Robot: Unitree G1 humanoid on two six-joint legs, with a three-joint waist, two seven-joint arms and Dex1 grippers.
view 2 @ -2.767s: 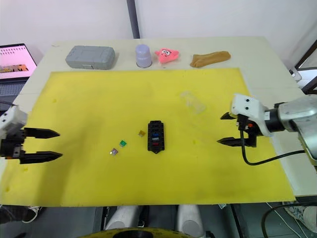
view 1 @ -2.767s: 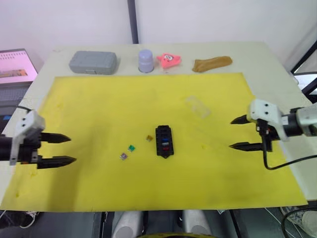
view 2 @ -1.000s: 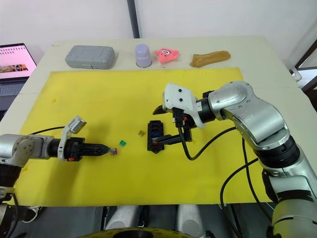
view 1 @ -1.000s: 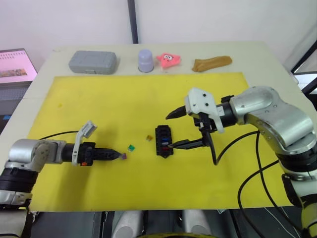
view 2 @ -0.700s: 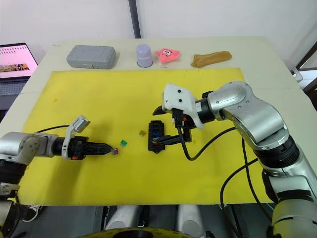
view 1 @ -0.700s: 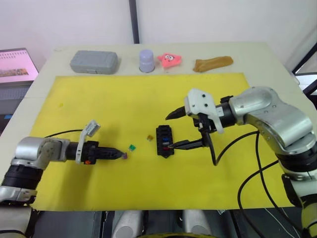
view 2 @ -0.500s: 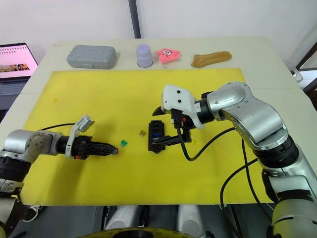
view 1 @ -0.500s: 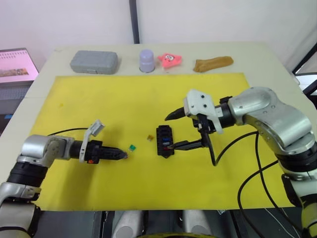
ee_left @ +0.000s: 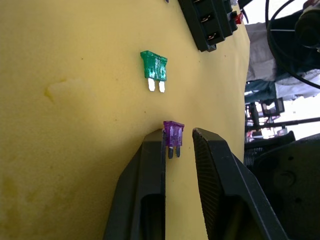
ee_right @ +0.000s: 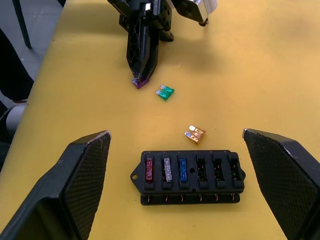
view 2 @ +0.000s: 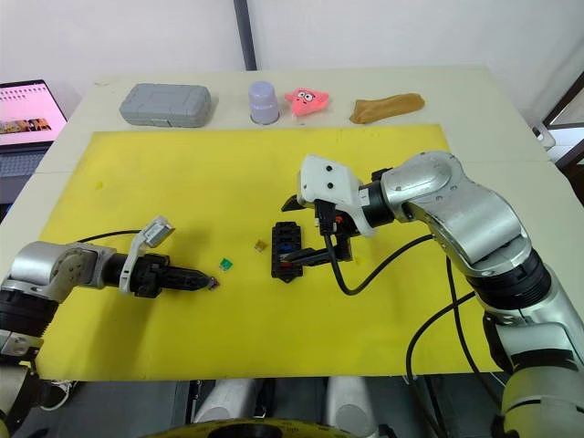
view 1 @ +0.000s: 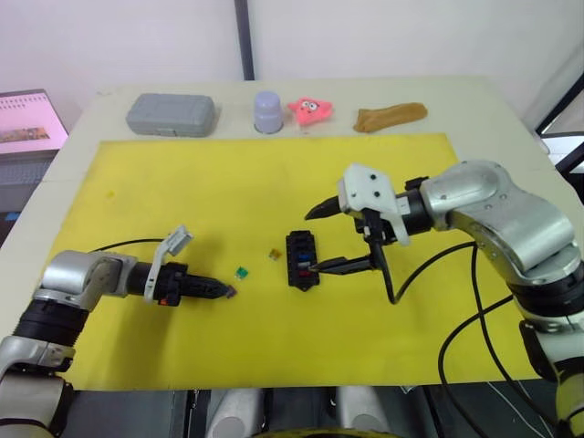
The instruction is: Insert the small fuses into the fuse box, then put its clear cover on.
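The black fuse box lies mid-mat with red, grey and blue fuses in one row and three empty slots beside them. My right gripper stands open, one finger on each side of the fuse box. A green fuse and an amber fuse lie loose on the mat to the left of the box. My left gripper lies low on the mat, its fingers closed in on a purple fuse at their tips. The clear cover is hidden.
A yellow mat covers the table. Along its far edge stand a grey case, a lilac cup, a pink toy and a brown cloth. A laptop sits off the table's left side.
My left gripper's fingers have narrowed around the purple fuse, and its tips have moved inward across the mat and down to it. The right gripper has risen and moved across to the fuse box, which has stayed put.
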